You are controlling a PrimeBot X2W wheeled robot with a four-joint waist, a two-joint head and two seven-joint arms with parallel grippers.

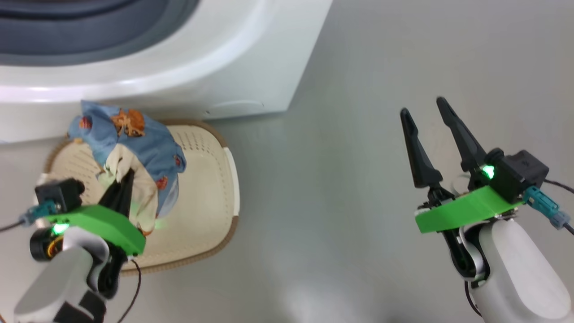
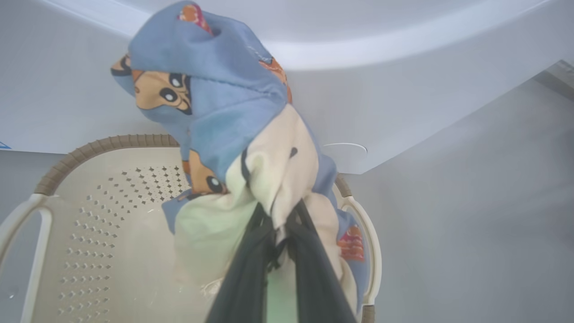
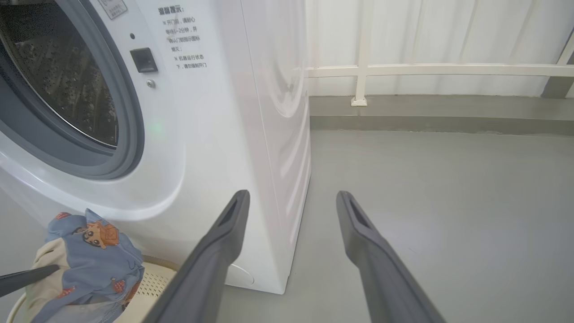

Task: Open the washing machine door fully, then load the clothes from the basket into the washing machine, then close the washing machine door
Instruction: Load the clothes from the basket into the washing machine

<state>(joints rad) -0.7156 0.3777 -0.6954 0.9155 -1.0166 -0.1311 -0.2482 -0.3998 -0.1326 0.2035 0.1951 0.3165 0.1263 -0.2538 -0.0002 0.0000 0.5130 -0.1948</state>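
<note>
- Bearings first: in the head view, where do the clothes lie from the fingers?
- They are pinched in the left gripper, which is clamped on the cream panel. The bundle stands over the basket, just before the washing machine. The right gripper is spread and empty, well apart over the floor.
- Left wrist view?
- The cloth bunches from the fingertips toward the white front, its long axis along the fingers.
- Right wrist view?
- The drum lies above the bundle, its mouth uncovered. I judge the left arm nearer: the carry goes up and forward past the seal.
</note>
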